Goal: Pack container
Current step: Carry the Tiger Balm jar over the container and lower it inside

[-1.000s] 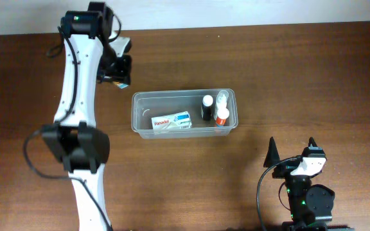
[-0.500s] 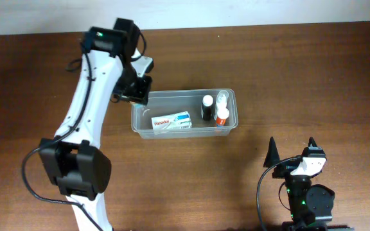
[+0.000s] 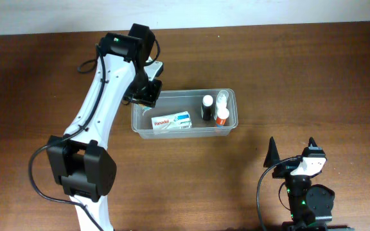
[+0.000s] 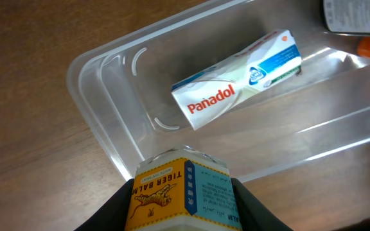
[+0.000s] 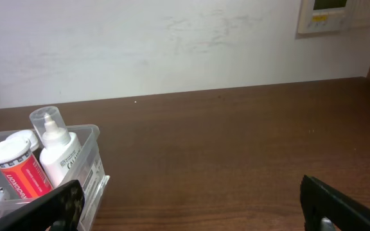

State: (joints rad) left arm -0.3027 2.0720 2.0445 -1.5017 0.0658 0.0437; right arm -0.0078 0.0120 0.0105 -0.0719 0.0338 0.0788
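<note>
The clear plastic container [image 3: 231, 123] sits mid-table; it also shows in the left wrist view [image 4: 101, 122] and the right wrist view [image 5: 88, 168]. Inside lie a white Panadol box [image 3: 172, 121] [image 4: 236, 96], a dark bottle [image 3: 207, 106], a white bottle [image 3: 222, 98] [image 5: 58, 151] and a red bottle with a white cap [image 3: 221, 117] [image 5: 18, 173]. My left gripper [image 3: 145, 93] is shut on an orange Tiger Balm box [image 4: 182, 196], held over the container's left end. My right gripper [image 3: 291, 149] is open and empty at the front right.
The brown wooden table [image 3: 313, 70] ends at a white wall [image 5: 172, 38] at the back. A wall panel [image 5: 326, 14] hangs at the upper right of the right wrist view.
My left arm has swung right with the Tiger Balm box, from left of the container to above its left end. The right arm has not moved.
</note>
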